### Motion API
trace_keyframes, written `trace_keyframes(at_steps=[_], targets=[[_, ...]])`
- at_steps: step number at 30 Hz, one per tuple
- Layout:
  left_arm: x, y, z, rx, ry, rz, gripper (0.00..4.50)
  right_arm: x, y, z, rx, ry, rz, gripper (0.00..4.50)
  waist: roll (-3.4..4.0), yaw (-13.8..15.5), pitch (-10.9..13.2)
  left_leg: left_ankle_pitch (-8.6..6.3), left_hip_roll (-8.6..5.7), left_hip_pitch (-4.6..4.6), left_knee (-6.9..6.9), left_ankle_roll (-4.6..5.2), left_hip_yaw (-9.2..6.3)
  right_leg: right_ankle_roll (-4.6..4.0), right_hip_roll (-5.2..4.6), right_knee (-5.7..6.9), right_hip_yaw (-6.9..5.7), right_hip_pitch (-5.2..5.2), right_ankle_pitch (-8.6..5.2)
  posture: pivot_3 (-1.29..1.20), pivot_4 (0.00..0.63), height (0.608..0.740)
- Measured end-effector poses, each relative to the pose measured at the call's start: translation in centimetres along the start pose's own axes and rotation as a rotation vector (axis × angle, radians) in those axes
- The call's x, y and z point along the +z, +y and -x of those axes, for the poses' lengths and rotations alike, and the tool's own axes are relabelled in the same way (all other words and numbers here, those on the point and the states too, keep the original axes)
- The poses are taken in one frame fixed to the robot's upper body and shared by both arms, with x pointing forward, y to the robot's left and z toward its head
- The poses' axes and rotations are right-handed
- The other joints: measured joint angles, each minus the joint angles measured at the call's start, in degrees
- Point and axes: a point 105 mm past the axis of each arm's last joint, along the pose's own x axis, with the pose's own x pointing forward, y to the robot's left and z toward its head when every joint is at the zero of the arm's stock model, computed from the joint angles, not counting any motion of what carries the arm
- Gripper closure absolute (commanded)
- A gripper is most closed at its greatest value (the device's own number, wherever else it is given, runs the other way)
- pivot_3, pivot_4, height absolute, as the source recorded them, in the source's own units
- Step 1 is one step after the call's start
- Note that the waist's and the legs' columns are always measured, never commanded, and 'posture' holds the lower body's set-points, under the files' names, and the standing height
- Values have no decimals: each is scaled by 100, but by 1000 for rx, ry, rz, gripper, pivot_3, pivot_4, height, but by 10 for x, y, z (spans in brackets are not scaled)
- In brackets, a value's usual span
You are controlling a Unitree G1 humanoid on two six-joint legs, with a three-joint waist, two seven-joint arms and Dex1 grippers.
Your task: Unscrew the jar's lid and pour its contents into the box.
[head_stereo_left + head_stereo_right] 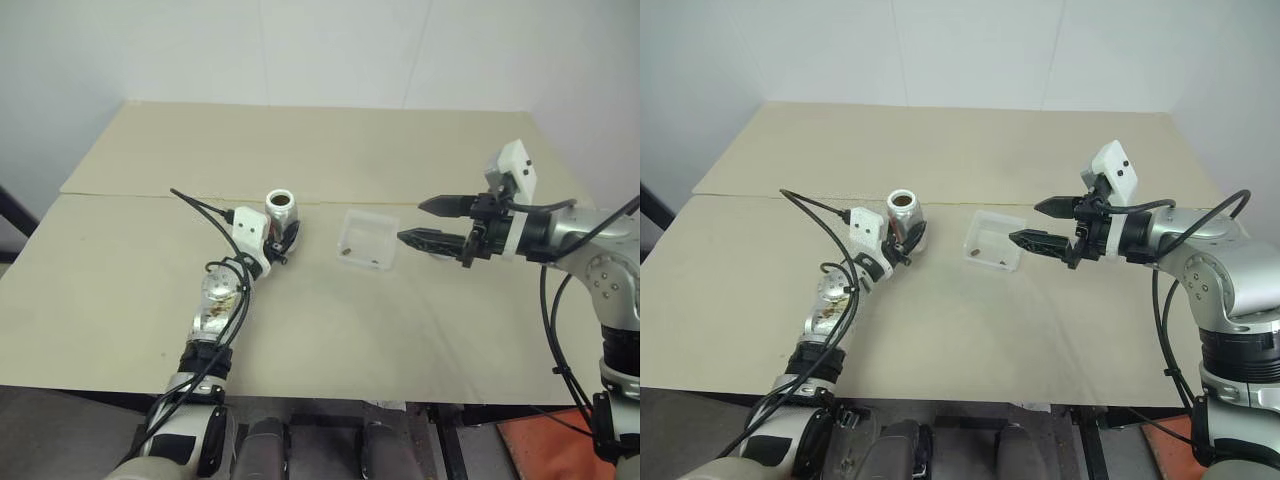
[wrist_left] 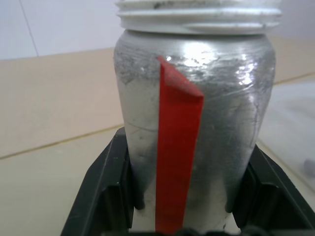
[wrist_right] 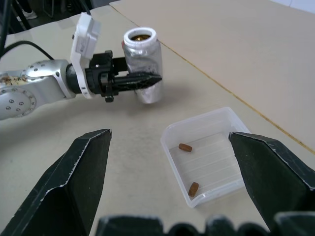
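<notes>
Near table centre, L gripper (image 1: 285,238) clamps jar (image 1: 281,210), lid off, upright at 9 o'clock of box (image 1: 368,240) w/ 2 brown bits (image 3: 185,147); R gripper (image 1: 428,223) spread, empty; pour looks done, next: set jar down.

no readable text, labels or numbers

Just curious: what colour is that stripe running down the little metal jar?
Red, on the small silver metal jar; the left wrist view shows it best.

Bright, even, soft-shadowed light; glare on the jar (image 2: 197,98).
</notes>
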Motion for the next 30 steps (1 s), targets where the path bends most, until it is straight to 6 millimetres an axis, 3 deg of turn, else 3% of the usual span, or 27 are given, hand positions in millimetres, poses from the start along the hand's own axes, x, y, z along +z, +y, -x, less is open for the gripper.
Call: trace_keyframes(at_steps=[4, 12, 19, 23, 30], targets=[[-6, -1, 0, 0, 16, -7, 2428, 0, 0, 0, 1, 2, 0, 28, 0, -1, 0, 0, 0, 12, -2, 0, -3, 0, 0, -1, 1, 10, 0, 0, 150, 740], [-12, 2, 1, 14, 38, -9, 27, -1, 1, -1, 4, 5, 2, 0, 0, -3, 0, -1, 1, 15, -7, 1, -10, 0, 0, -5, 1, 12, 0, 0, 150, 740], [-9, 5, 13, -21, 70, -48, 27, -1, 2, -2, 8, 6, 4, 0, 0, -19, 0, -1, 2, 16, -18, 1, -10, 0, 0, -13, 4, 11, 0, 0, 150, 740], [-14, 5, 38, -81, 133, -26, 27, -1, 2, -2, 8, 8, 6, 0, 0, -36, 0, 0, 5, 19, -36, 0, -9, 0, 0, -24, 5, 9, 0, 0, 150, 740], [5, 7, 77, -193, 209, -98, 27, -8, 2, -2, -11, 20, -5, 0, 1, -38, 0, 0, 7, 25, -52, 0, -6, 0, -2, -39, 5, 13, 0, 0, 150, 740]])
